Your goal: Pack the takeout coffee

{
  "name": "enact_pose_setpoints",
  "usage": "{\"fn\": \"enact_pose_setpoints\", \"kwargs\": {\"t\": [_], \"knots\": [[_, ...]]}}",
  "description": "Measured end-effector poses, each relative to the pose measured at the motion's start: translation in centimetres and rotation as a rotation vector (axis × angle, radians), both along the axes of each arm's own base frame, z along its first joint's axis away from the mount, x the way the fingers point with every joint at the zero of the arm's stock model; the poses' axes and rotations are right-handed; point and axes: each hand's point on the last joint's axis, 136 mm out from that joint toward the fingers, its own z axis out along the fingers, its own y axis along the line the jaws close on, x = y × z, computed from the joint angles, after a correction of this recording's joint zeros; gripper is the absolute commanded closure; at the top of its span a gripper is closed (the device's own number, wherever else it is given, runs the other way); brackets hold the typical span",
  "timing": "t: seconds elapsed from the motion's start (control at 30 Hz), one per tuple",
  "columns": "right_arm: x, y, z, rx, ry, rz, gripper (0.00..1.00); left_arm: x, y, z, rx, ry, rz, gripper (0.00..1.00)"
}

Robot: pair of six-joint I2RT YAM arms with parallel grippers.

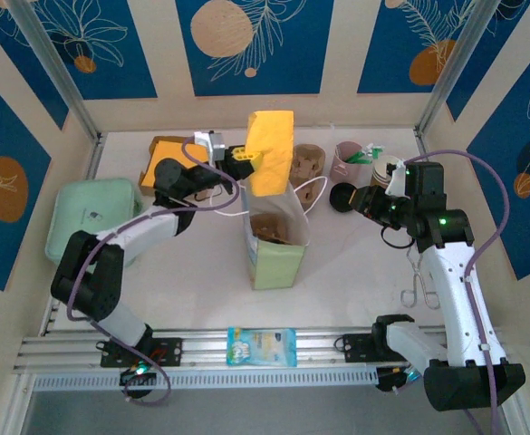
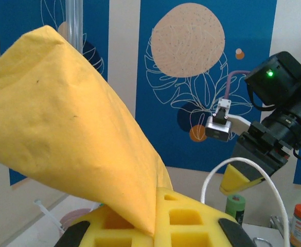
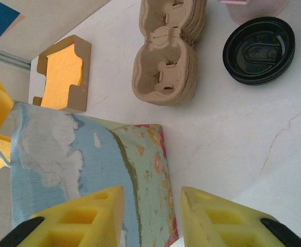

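A tall paper bag (image 1: 275,258) with a printed side (image 3: 78,154) stands open at the table's middle. My left gripper (image 1: 245,161) (image 2: 155,226) is shut on a yellow napkin (image 1: 272,149) (image 2: 63,118), holding it above the bag's mouth. Something brown (image 1: 269,227) lies inside the bag, too dim to name. The takeout coffee is hidden. My right gripper (image 1: 357,201) (image 3: 153,216) hangs open to the right of the bag, nothing between its fingers. A round black lid (image 1: 343,197) (image 3: 259,50) sits on the table just by it.
Pulp cup carriers (image 1: 306,163) (image 3: 165,67), a pink cup of utensils (image 1: 346,159) and lidless paper cups (image 1: 387,172) stand at the back right. A napkin box (image 1: 160,159) (image 3: 63,72) and green container (image 1: 92,217) are left. Tongs (image 1: 419,281) and a snack packet (image 1: 262,346) lie near the front.
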Motion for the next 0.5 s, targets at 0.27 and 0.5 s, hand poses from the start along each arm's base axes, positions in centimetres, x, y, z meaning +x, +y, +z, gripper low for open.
{"fn": "enact_pose_setpoints", "kwargs": {"t": [0.27, 0.5], "knots": [[0.0, 0.0, 0.0, 0.0, 0.0, 0.0, 0.66, -1.6, 1.0, 0.7, 0.01, -0.049, 0.022, 1.0], [0.0, 0.4, 0.1, 0.001, -0.005, 0.014, 0.65, -2.0, 1.4, -0.2, 0.032, -0.048, 0.047, 1.0]]}}
